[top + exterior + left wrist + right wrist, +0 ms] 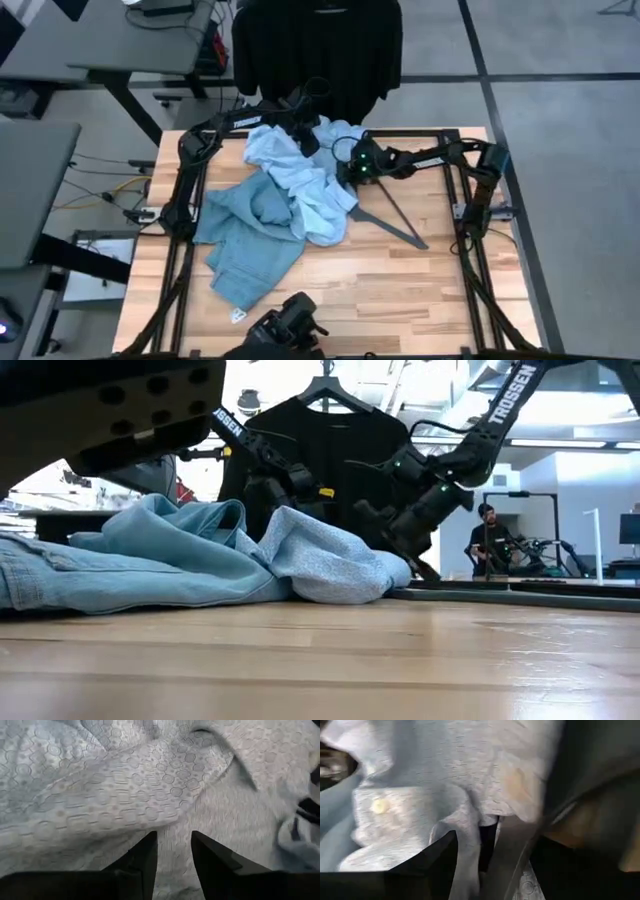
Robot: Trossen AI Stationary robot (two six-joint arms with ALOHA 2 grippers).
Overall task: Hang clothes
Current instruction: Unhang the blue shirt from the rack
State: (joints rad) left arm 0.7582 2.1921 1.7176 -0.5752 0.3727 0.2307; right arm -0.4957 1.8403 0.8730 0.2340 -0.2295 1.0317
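Both grippers are down on the pale blue-white patterned button shirt (300, 178) heaped mid-table: my left gripper (172, 855) shows its fingers a narrow gap apart, pressed into the cloth with nothing pinched between them, and my right gripper (490, 850) has a fold of that shirt running between its partly spread fingers, though I cannot tell if it is clamped. Light blue denim jeans (245, 245) lie crumpled against the shirt on the left arm's side, a dark grey hanger (395, 222) rests on the wooden table (400, 300) beside the right gripper, and the black short-sleeved t-shirt (315, 45) hangs beyond the far edge.
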